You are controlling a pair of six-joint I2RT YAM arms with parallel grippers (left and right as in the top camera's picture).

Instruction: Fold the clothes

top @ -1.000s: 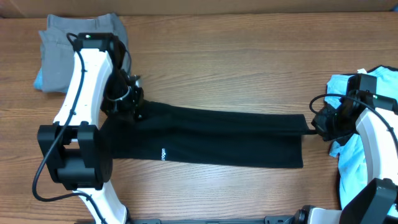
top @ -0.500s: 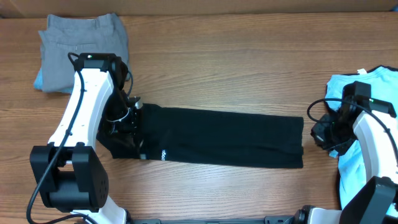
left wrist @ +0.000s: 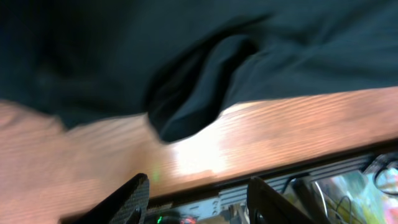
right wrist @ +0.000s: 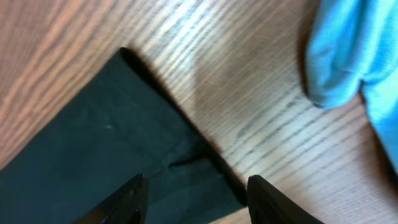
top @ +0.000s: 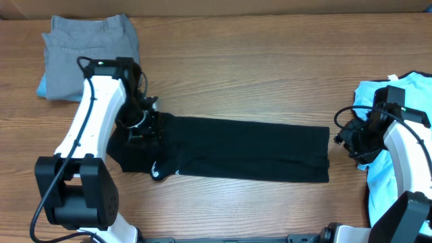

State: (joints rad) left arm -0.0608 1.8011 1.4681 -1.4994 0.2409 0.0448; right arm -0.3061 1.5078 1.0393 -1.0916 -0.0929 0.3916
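Black T-shirt lies long left-to-right; my left gripper over its left end, right gripper just off right end, both spread empty.

- The black T-shirt lies flat on the table. It is folded into one long strip that runs from left to right.
- Its right end is neat and square. Its left end is bumpy, and one bit curls over and shows a small white label.
- The light blue T-shirt sits in a crumpled heap at the right edge. It is near the black one but not touching it.
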